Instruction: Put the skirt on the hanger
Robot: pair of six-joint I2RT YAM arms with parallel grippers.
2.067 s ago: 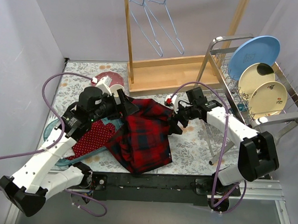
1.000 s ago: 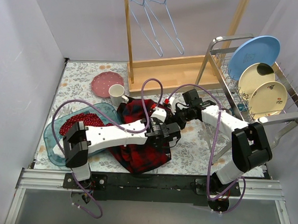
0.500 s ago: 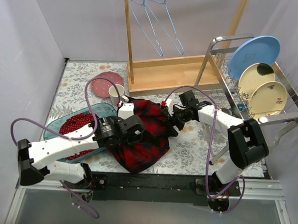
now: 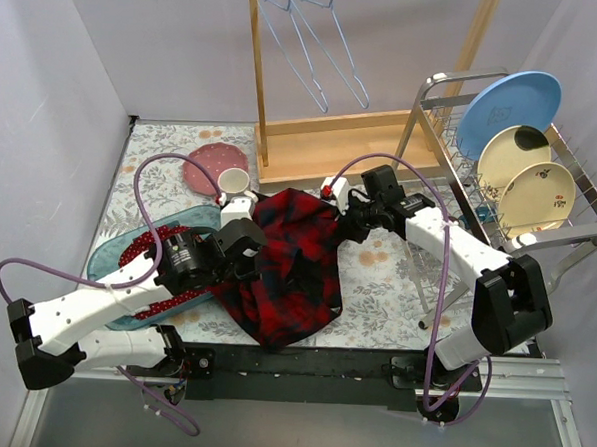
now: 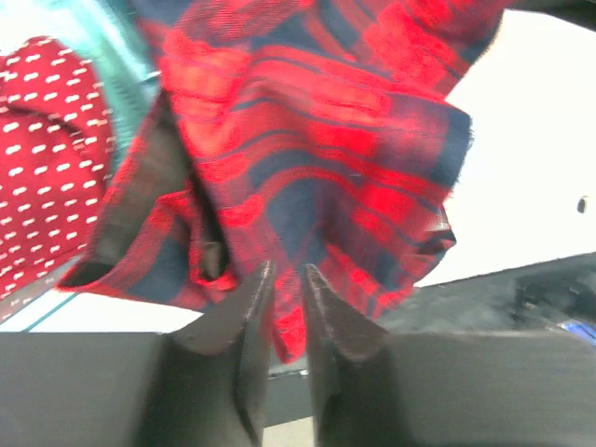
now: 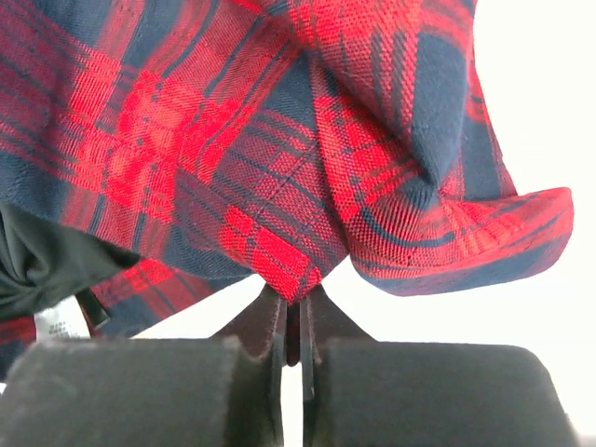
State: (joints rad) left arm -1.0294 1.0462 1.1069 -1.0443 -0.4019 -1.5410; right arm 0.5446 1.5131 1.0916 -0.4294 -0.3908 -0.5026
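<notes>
The skirt [image 4: 301, 274], red and navy plaid, lies bunched on the table's middle between both arms. My right gripper [image 4: 345, 224] is at its upper right edge and is shut on a fold of the skirt [image 6: 233, 121], pinched at the fingertips [image 6: 270, 307]. My left gripper [image 4: 250, 239] is at the skirt's left edge. Its fingers [image 5: 247, 298] stand a narrow gap apart, and that gap is empty, with the skirt [image 5: 317, 158] below the tips. A thin wire hanger [image 4: 313, 49] hangs from the wooden rack [image 4: 332, 150] at the back, away from both grippers.
A teal tray [image 4: 111, 259] holding a red polka-dot cloth [image 4: 142, 245] sits under my left arm. A white cup [image 4: 235, 183] and a pink plate [image 4: 206, 164] stand behind it. A wire dish rack [image 4: 568, 233] with plates fills the right side.
My right gripper has closed on the skirt's upper right edge. The left arm has come lower at the skirt's left edge.
</notes>
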